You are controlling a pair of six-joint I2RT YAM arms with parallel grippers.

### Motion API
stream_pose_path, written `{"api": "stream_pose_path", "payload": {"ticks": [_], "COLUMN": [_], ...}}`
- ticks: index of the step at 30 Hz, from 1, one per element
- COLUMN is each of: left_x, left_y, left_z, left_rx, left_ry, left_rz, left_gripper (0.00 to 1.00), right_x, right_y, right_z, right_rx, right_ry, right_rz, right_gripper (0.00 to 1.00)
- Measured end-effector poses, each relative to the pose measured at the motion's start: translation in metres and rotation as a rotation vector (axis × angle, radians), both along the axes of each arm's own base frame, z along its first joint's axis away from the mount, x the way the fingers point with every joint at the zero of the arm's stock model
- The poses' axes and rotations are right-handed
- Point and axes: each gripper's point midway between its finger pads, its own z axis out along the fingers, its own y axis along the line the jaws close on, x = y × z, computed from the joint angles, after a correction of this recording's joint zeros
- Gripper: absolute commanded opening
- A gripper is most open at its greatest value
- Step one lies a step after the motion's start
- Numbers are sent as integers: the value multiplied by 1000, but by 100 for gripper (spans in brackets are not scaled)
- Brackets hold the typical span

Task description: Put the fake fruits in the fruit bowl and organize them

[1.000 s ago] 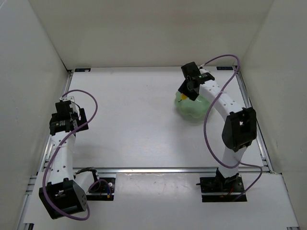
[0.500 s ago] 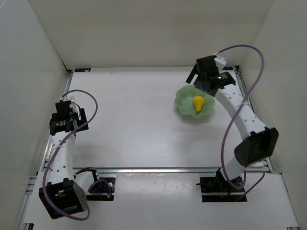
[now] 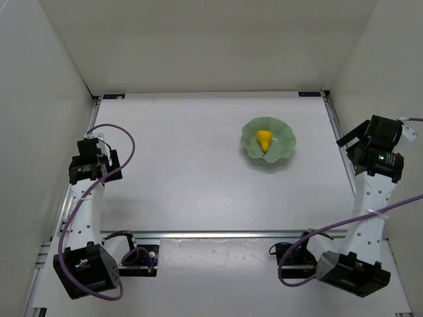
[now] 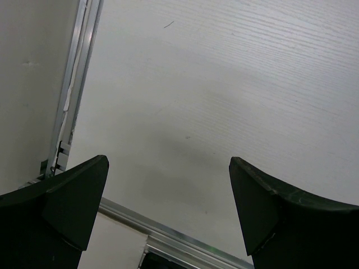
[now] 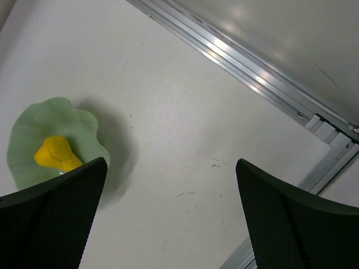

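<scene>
Well to the left of the pale mint-green, scalloped plastic bowl [image 3: 250,141], the left gripper [image 4: 168,168] hangs over the white table [image 4: 235,84] just as it did a second ago, its black fingers spread wide with nothing between them. At the bowl's middle the small yellow pear-shaped plastic fruit [image 3: 264,139] now lies uncovered and touched by nothing, so I judge the placing done, with no other fruit in sight to arrange. Off to the bowl's right, the right gripper [image 5: 171,165] has pulled back from above the rim to a spot well apart from it, its jaws gaping wide and empty.
</scene>
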Motion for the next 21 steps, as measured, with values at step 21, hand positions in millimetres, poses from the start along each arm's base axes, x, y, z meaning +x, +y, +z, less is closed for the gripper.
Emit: {"api": "stream_pose_path", "payload": {"ticks": [21], "left_x": [0], "left_y": [0], "left_z": [-2], "left_rx": [-3], "left_ry": [10], "left_rz": [0], "left_gripper": [100], "right_x": [-47], "right_y": [-16], "right_z": [-17], "right_rx": [-73], "right_ry": [74], "right_rz": [-169], "right_gripper": [100]}}
